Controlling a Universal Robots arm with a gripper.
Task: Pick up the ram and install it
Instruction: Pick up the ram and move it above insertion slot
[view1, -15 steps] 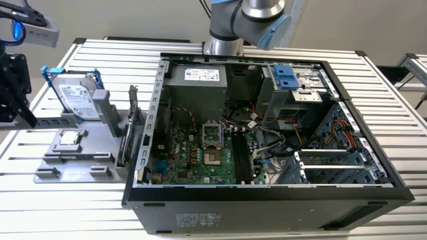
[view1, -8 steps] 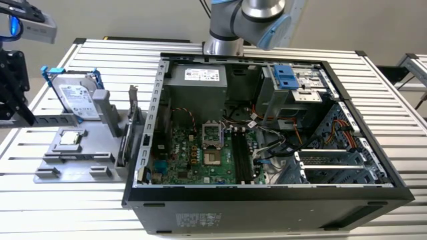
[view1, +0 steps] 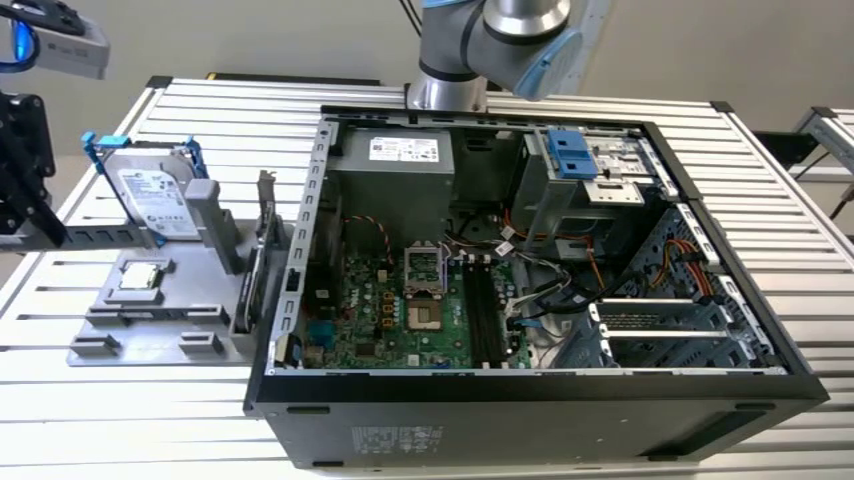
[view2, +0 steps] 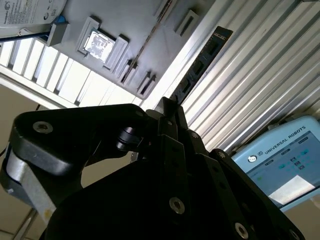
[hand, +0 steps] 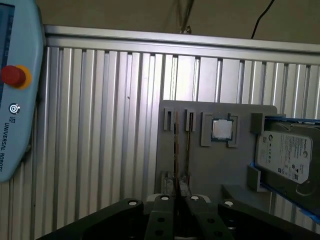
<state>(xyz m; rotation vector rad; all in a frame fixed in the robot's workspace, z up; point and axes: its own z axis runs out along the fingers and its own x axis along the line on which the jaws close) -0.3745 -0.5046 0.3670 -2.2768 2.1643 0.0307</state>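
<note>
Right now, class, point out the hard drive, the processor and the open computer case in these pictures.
hard drive (view1: 150, 200), exterior view, on its labelled face.
processor (view1: 140, 281), exterior view, on its metal lid.
computer case (view1: 534, 386), exterior view, on its black rim.

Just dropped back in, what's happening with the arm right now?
The arm's gripper is pointed at the gray parts holder beside the open computer case, holding the ram, which is up out of its slot. The gripper is clear of the holder. A processor chip and a hard drive sit in the same holder.
</note>
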